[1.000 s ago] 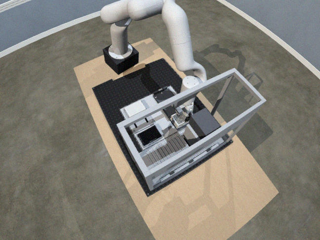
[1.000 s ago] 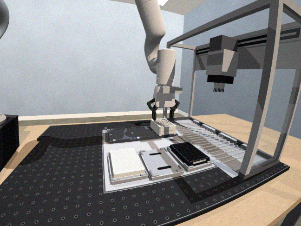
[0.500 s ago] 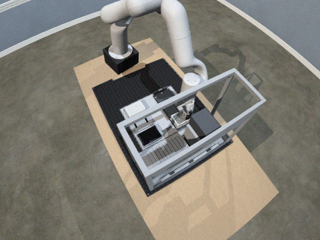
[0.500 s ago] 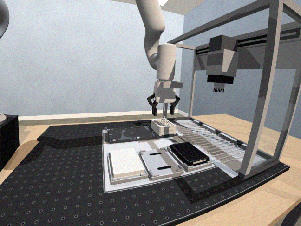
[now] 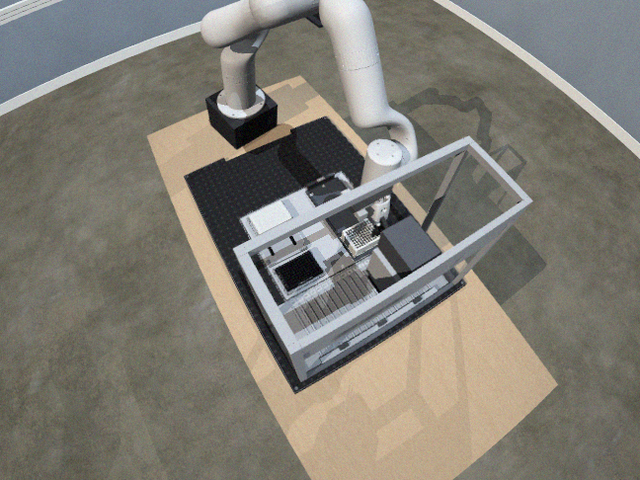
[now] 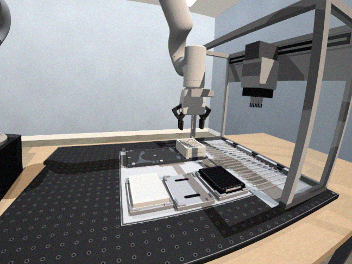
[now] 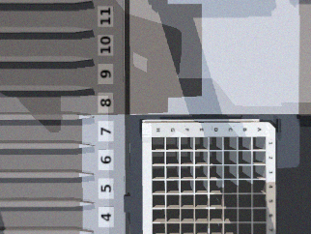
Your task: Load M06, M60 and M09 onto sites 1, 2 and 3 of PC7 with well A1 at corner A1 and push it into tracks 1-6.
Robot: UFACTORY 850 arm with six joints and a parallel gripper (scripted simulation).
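My gripper is open and empty, and hangs well above the white deep-well block M09. The block sits on the dark carrier PC7, at the carrier's end nearest the rails. In the wrist view the block fills the lower right, its A and 1 labels meet at the upper right corner, and my fingers are out of view. The white 384-well plate M60 lies in nest S1. Nest S2 is empty. The black 96-well plate M06 lies in nest S3. The block also shows in the top view.
The loading rails run right of the carrier, with track numbers on the apron edge. The grey pipetting head hangs from the instrument's frame above the rails. A frame post stands at the front right.
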